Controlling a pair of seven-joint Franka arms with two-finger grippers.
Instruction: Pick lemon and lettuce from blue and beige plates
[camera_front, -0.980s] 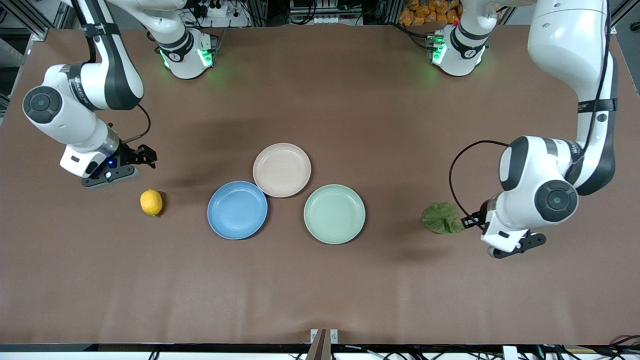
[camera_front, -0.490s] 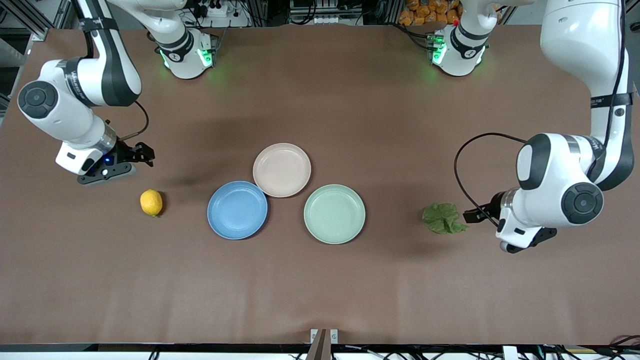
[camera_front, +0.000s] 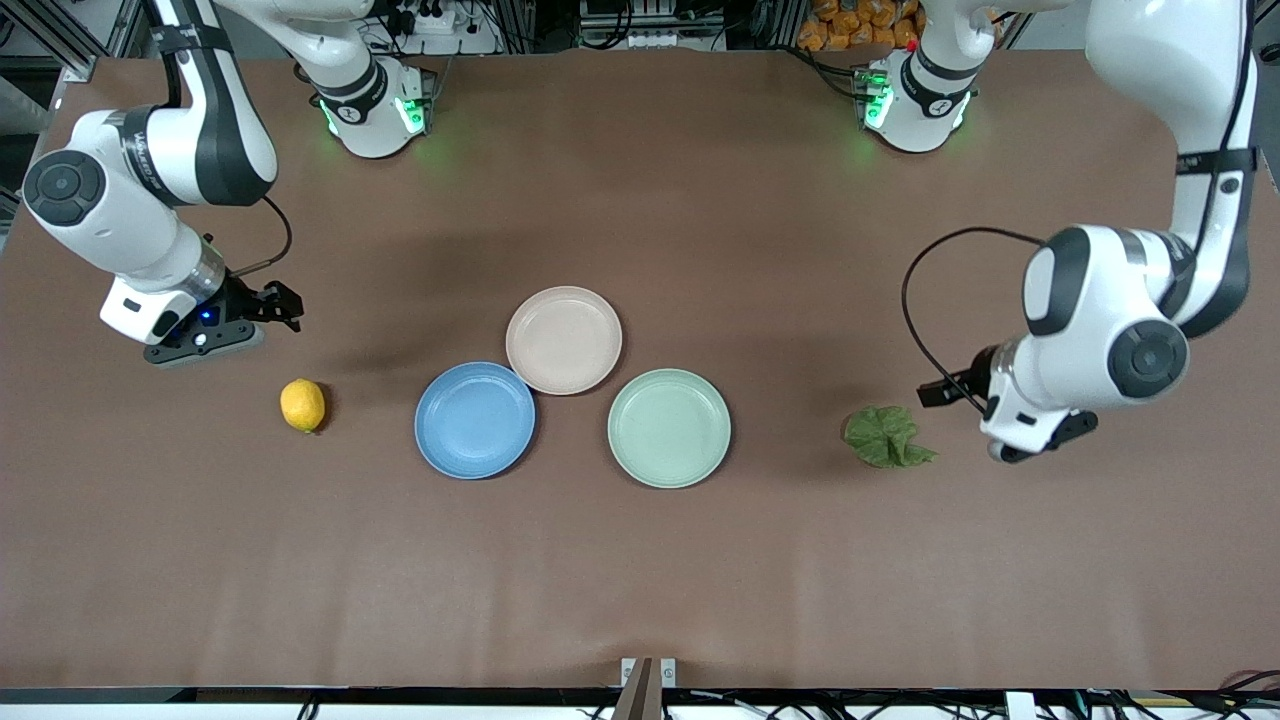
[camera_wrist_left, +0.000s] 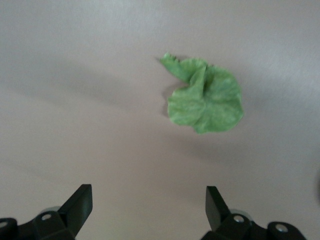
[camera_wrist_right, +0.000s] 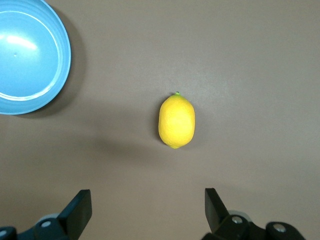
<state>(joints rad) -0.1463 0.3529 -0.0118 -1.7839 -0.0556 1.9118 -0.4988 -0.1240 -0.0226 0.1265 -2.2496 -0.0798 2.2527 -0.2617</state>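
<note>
The lemon (camera_front: 302, 405) lies on the bare table toward the right arm's end, apart from the blue plate (camera_front: 474, 420); it also shows in the right wrist view (camera_wrist_right: 176, 121). The lettuce (camera_front: 885, 436) lies on the bare table toward the left arm's end; it also shows in the left wrist view (camera_wrist_left: 205, 96). The blue plate and the beige plate (camera_front: 563, 340) hold nothing. My right gripper (camera_front: 283, 306) is open and empty, up over the table near the lemon. My left gripper (camera_front: 940, 392) is open and empty, up over the table beside the lettuce.
A pale mint-green plate (camera_front: 669, 427) with nothing on it sits beside the blue and beige plates, toward the left arm's end. The blue plate's rim shows in the right wrist view (camera_wrist_right: 60, 75). Both arm bases stand along the table's edge farthest from the front camera.
The left gripper has drawn away from the lettuce; the right gripper has stayed near the lemon. The lemon and lettuce stay where they lie.
</note>
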